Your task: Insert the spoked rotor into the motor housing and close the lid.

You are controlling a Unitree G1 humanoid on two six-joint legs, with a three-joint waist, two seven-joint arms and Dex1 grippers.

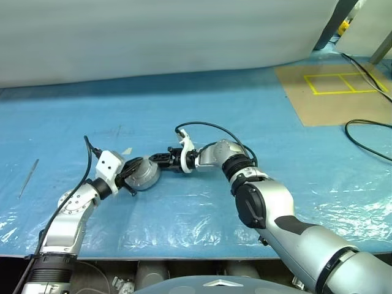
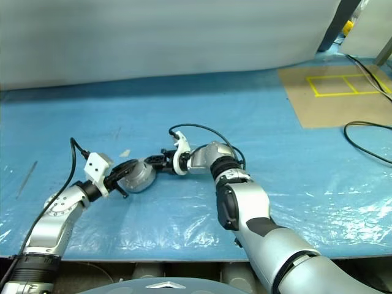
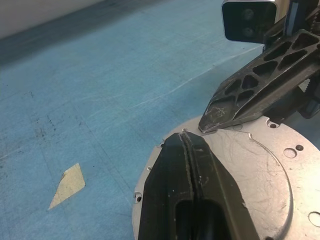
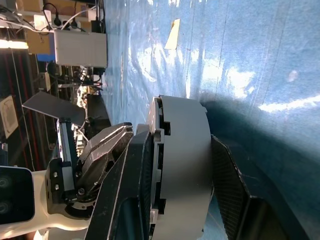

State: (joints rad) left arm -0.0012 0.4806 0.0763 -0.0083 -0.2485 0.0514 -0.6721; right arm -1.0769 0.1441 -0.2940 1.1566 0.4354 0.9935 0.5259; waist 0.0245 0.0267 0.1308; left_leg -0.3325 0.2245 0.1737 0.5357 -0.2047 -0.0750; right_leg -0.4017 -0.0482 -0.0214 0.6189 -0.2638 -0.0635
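Note:
The motor housing (image 1: 146, 174) is a short round silver cup, tilted up off the blue table near my left arm. Its flat silver lid (image 3: 260, 170), dotted with small holes, covers its face. My left gripper (image 3: 185, 135) is shut, its fingers lying over the lid's edge. My right gripper (image 4: 175, 137) reaches in from the right and clasps the housing (image 4: 182, 150) across its thickness. One of its fingers (image 3: 235, 100) presses on the lid and the other is against the base. The spoked rotor is hidden.
A thin metal tool (image 1: 29, 177) lies far left on the blue plastic-covered table. A pale tape scrap (image 1: 127, 150) sits just behind the housing. A brown board with yellow tape (image 1: 337, 92) and a black cable (image 1: 367, 138) are far right. The table's front edge (image 1: 153, 254) runs close below.

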